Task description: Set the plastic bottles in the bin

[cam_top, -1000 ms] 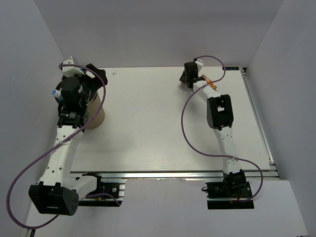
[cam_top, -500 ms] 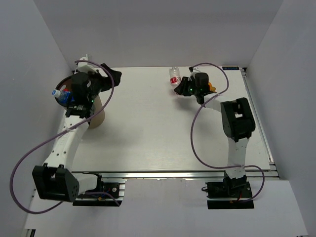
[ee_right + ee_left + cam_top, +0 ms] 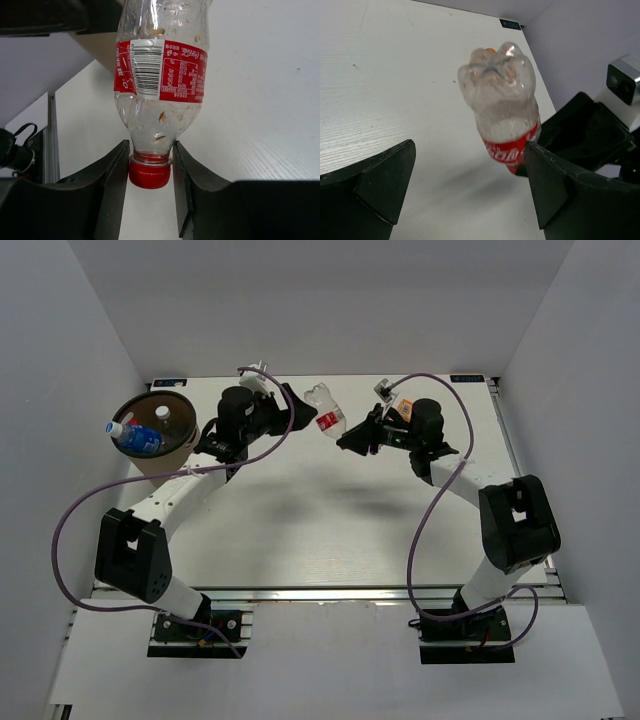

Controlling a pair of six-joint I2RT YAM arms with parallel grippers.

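now the red-labelled bottle [image 3: 322,412] is held clear of the worktop [image 3: 300,525], having been carried leftward from the far edge, just right of the middle, by the right gripper [image 3: 150,150], which is clamped on its neck just above the red cap. meanwhile the left gripper [image 3: 468,150] has been swung away from the bin [image 3: 180,458] and is spread wide around the bottle's base; whether a finger touches it cannot be told. a handover is judged to be under way, since the bin, with a blue-labelled bottle [image 3: 135,437] seen inside, lies well to the left. the bottle's long axis is tilted, cap at the right gripper, base pointed far-left at the left gripper.
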